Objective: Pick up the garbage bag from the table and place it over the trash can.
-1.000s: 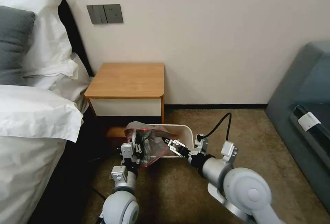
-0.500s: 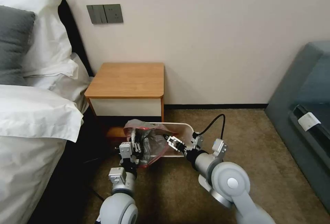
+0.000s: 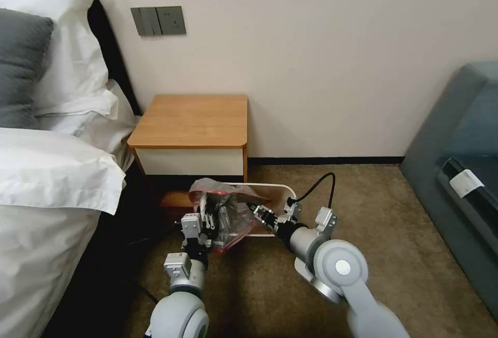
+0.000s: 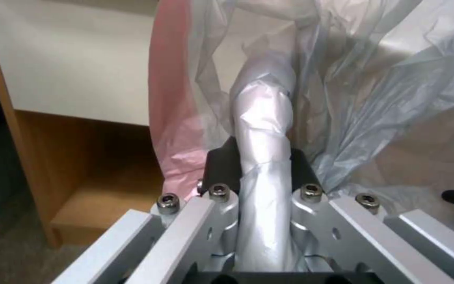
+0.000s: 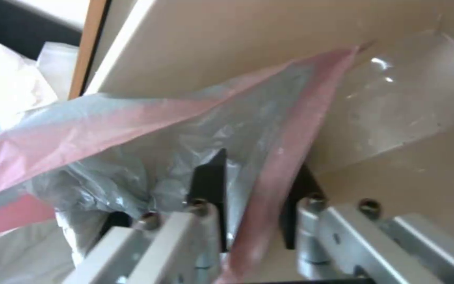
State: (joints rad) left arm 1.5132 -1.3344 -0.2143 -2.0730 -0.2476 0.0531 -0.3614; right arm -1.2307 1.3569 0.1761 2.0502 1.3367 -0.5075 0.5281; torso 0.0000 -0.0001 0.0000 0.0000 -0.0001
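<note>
Head view is showing both arms reaching down to the trash can (image 3: pixel 282 188), which is standing on the carpet just in front of the nightstand (image 3: pixel 193 120), whose orange-brown wooden top is carrying nothing. Going left to right: the left pincer (image 3: pixel 205 220) is clamping a twisted rope of the garbage bag (image 3: pixel 228 213) at the bin's left end; in the left wrist view the bunched film (image 4: pixel 264 130) is running straight up between the dark pads (image 4: pixel 220 165), which are pinching it tight. Next, the bag itself is lying crumpled over the left half of the opening, thin, crinkly and translucent grey, with a pink-red band along its mouth. Then the right pincer (image 3: pixel 255 210) is closing on that band; in the right wrist view the pink strip (image 5: pixel 285 157) is passing between the black fingers (image 5: pixel 209 185), with the bin's smooth beige wall (image 5: pixel 269 35) behind.

To do this step well (spreading the mouth over the rolled rim), the right arm should probably be drawing the band toward the uncovered right end while the left is anchoring its corner. Film this thin is likely to slip or stretch, so slow, even tension seems wise, and the light bin may be dragged along if the pull is too hard.
</note>
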